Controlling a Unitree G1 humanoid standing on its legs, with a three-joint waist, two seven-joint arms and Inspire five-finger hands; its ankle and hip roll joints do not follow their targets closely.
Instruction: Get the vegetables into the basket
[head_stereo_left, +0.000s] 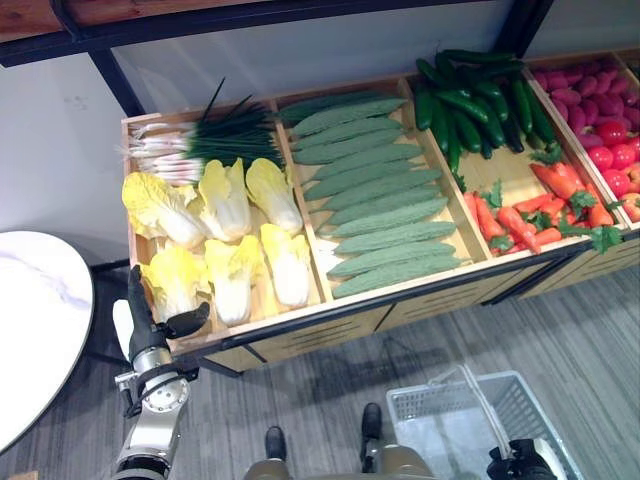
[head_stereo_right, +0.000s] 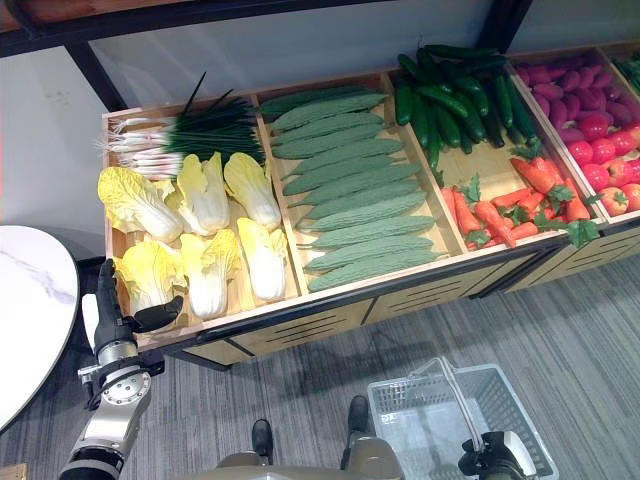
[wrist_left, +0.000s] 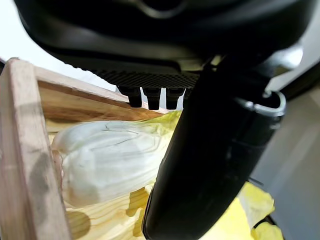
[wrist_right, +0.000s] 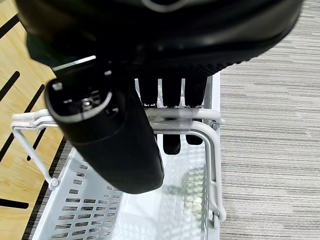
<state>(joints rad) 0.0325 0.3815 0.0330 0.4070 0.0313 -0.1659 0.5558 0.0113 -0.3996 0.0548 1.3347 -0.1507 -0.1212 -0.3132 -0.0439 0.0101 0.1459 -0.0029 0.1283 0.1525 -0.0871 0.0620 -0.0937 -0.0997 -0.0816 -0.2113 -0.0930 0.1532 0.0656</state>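
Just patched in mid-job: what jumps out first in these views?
A long wooden stand of vegetables: yellow cabbages at its left end, ridged pale-green gourds next, then cucumbers above carrots. The left hand stands open at the stand's front left corner, beside the nearest cabbage. Above the floor lower right hangs a pale basket, its handle hooked by the right hand's fingers.
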